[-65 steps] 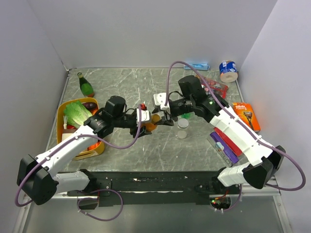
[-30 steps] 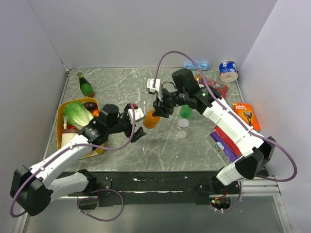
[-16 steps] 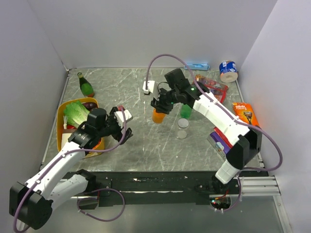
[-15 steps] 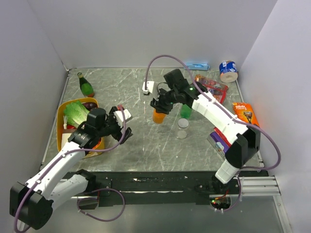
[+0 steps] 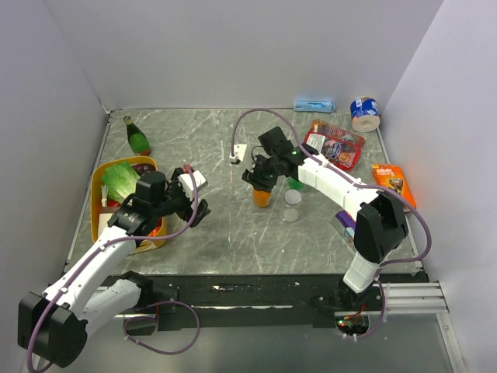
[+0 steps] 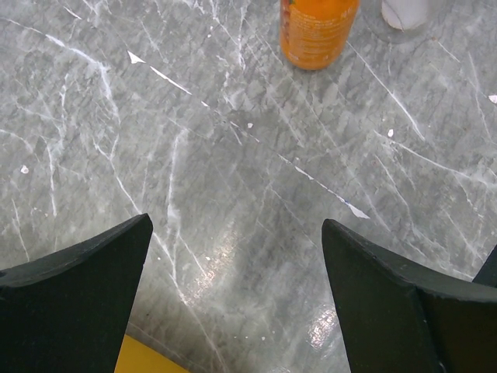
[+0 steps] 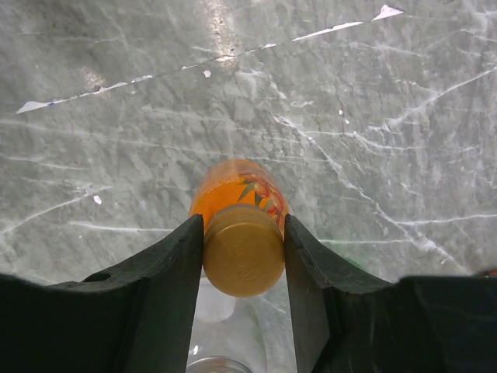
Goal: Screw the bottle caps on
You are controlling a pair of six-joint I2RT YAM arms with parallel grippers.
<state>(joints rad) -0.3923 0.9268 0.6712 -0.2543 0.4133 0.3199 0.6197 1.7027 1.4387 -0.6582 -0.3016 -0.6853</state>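
The orange bottle (image 5: 262, 197) stands upright on the marble table, left of the clear bottle (image 5: 292, 207) and the bright green bottle (image 5: 296, 185), which my right arm partly hides. My right gripper (image 5: 260, 179) reaches down onto its top. In the right wrist view the golden cap (image 7: 243, 250) sits on the orange bottle (image 7: 233, 185) and the right gripper (image 7: 243, 222) is shut on it, both fingers pressed against its sides. My left gripper (image 5: 194, 211) hangs open and empty to the left; its wrist view shows the orange bottle (image 6: 317, 33) ahead of the left gripper (image 6: 236, 225).
A yellow tray (image 5: 95, 196) with lettuce lies at the left, its corner (image 6: 140, 362) under my left gripper. A dark-green bottle with a red base (image 5: 137, 138) stands behind it. A snack packet (image 5: 334, 144), a can (image 5: 364, 113), an orange razor pack (image 5: 392, 183) and a purple box (image 5: 353, 230) lie at the right.
My left gripper let go of the orange bottle and drew back to the left. The right gripper took the bottle by its cap and moved it down and slightly right.
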